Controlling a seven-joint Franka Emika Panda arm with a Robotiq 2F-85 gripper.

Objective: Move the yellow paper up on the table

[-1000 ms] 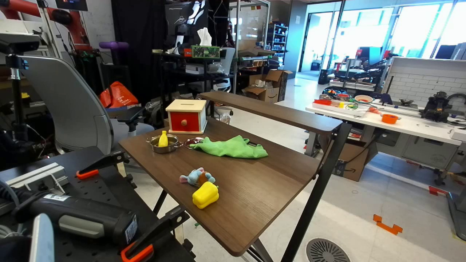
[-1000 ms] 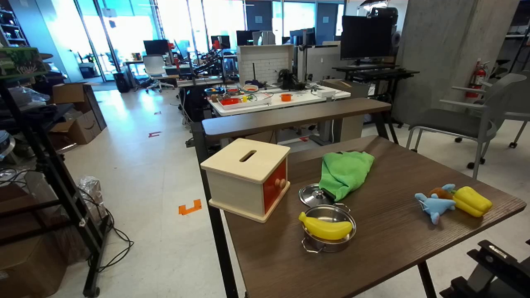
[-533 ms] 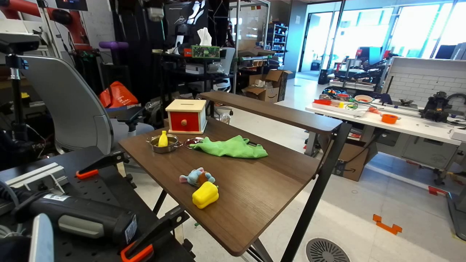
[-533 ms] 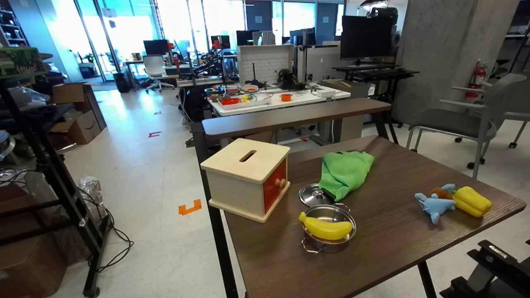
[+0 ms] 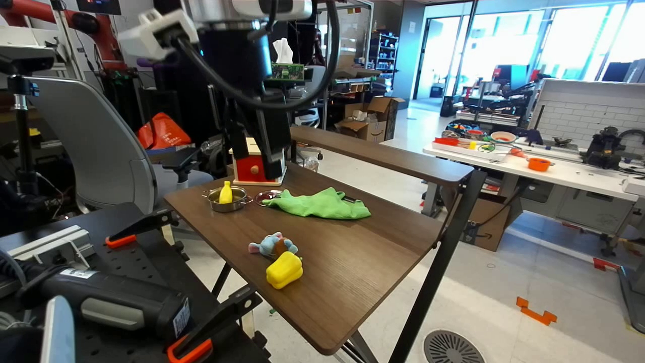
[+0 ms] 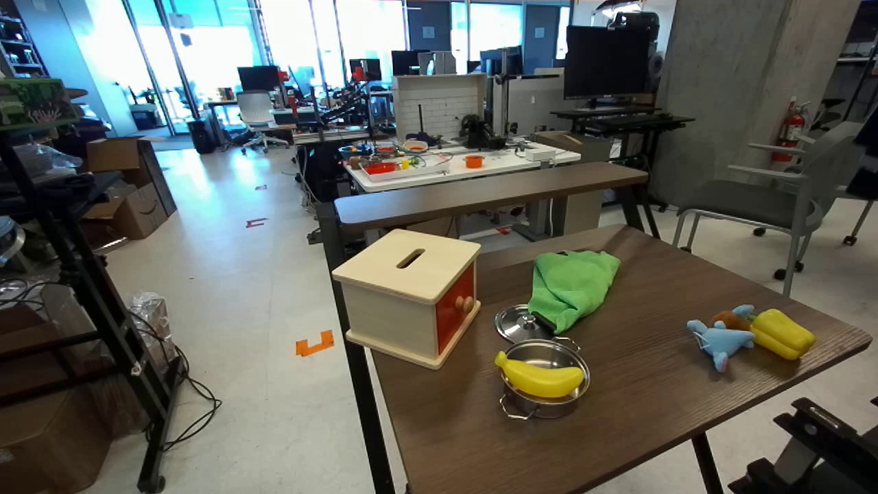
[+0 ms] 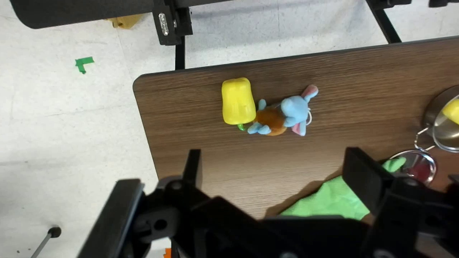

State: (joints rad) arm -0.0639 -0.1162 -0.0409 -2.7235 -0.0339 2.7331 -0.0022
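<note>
A yellow toy bell pepper lies on its side on the brown table [image 5: 347, 262], near a corner. It shows in both exterior views, the pepper [image 5: 284, 270] and the same pepper [image 6: 782, 334], and in the wrist view the pepper [image 7: 238, 102]. No yellow paper shows. A blue and brown plush toy [image 7: 285, 114] lies right beside the pepper's stem end. My gripper [image 5: 258, 165] hangs in the air high above the table. In the wrist view the gripper [image 7: 274, 154] has its fingers wide apart with nothing between them, and the pepper lies beyond the fingertips.
A green cloth [image 6: 575, 285] lies partly over a metal lid [image 6: 521, 324]. A metal pot [image 6: 559, 410] holds a yellow banana [image 6: 542, 379]. A wooden box [image 6: 391, 319] with a red drawer stands at the table's end. A raised shelf [image 5: 373, 152] runs along one long edge.
The arm and gripper have swung into view above the table in an exterior view; one second ago they were out of view. The pepper and the other objects have not moved.
</note>
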